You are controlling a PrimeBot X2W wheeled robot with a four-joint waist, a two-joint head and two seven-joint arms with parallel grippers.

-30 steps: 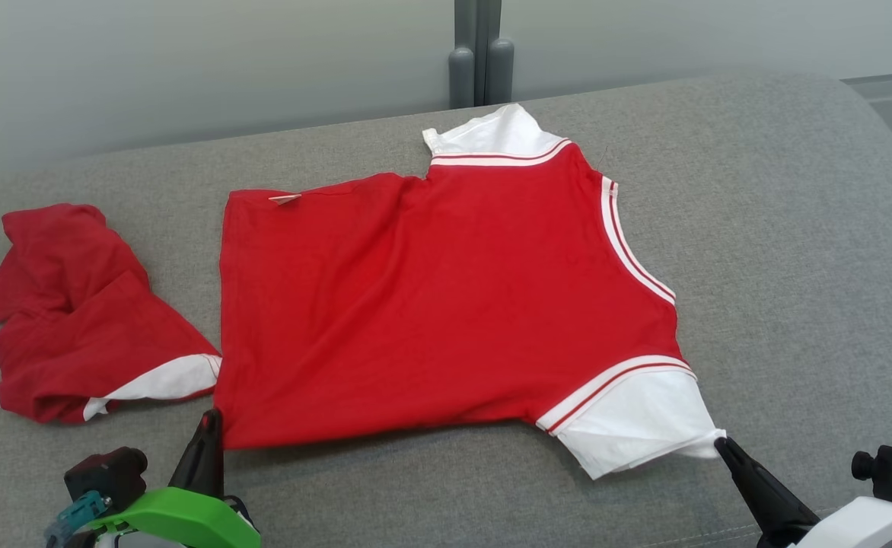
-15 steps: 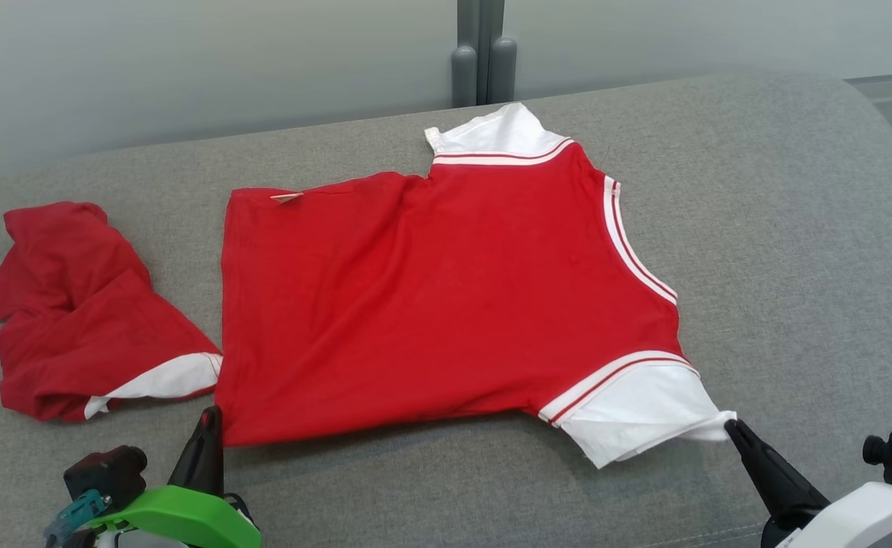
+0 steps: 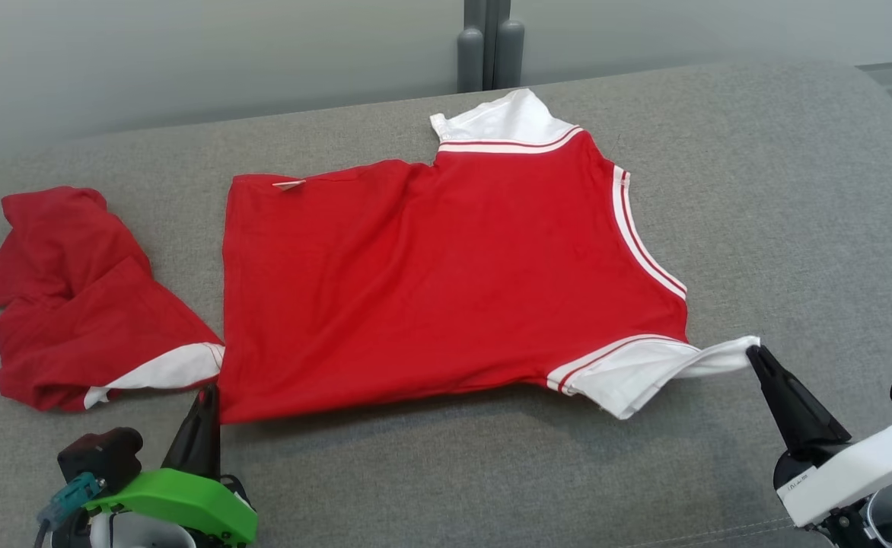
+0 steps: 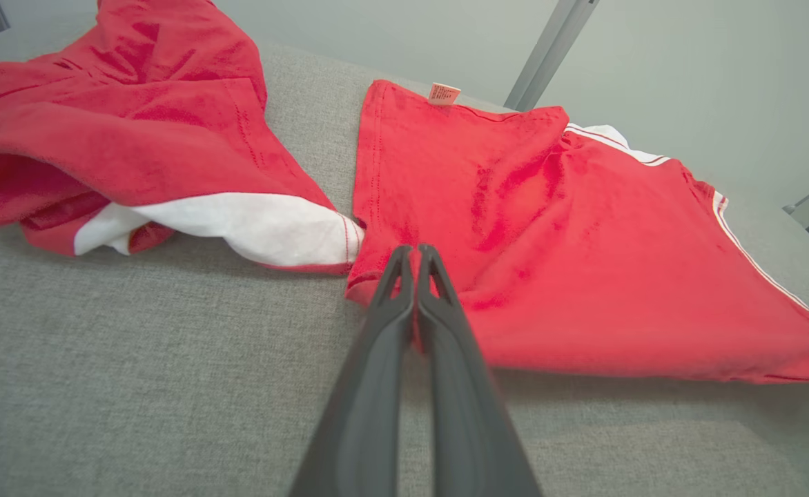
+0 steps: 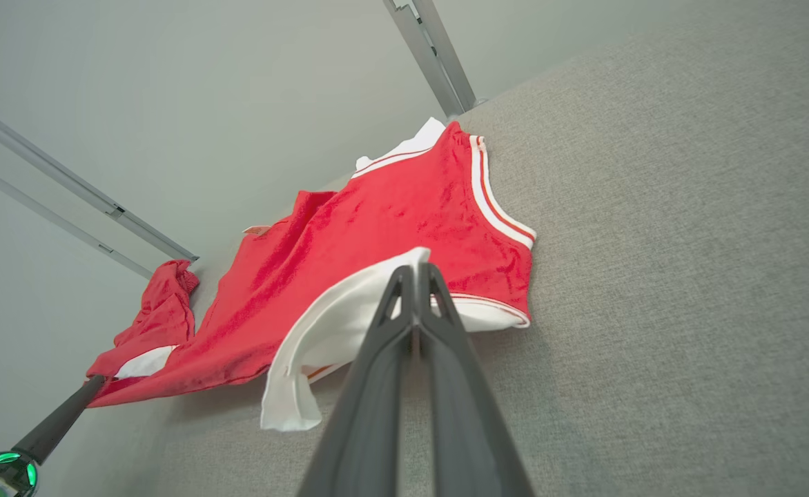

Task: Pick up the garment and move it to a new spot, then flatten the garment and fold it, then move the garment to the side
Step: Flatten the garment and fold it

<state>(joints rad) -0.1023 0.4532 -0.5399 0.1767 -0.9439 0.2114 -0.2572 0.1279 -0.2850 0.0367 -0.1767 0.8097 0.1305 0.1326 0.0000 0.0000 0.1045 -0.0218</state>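
Both grippers are closed on cloth: the right gripper [image 3: 754,352] pinches the tip of the near white sleeve [image 3: 644,369], and the left gripper [image 3: 206,392] is shut with its tips at the near hem corner [image 4: 363,283] of the garment [image 3: 431,289], apparently nipping that corner, though the bite itself is hidden behind the fingers.

The grey upholstered surface [image 3: 796,190] carries everything; the garment, a red shirt with white striped sleeves, lies spread across its middle, mostly flat, its near edge raised enough to cast a shadow; a second red garment [image 3: 73,304] sits crumpled at the left, just beside the hem; the pinched sleeve is drawn out to the right and lifted clear of the surface, twisted along its length; a small label [image 3: 288,183] shows at the far hem corner.

I judge the folding step to be in hand, with the near edge held between the two grips; the first fold is just beginning. The next move seems to call for carrying the near edge and the sleeve away over the shirt's body, folding it, before release; the left grip should stay clear of the crumpled garment close by, lest it drag that along.
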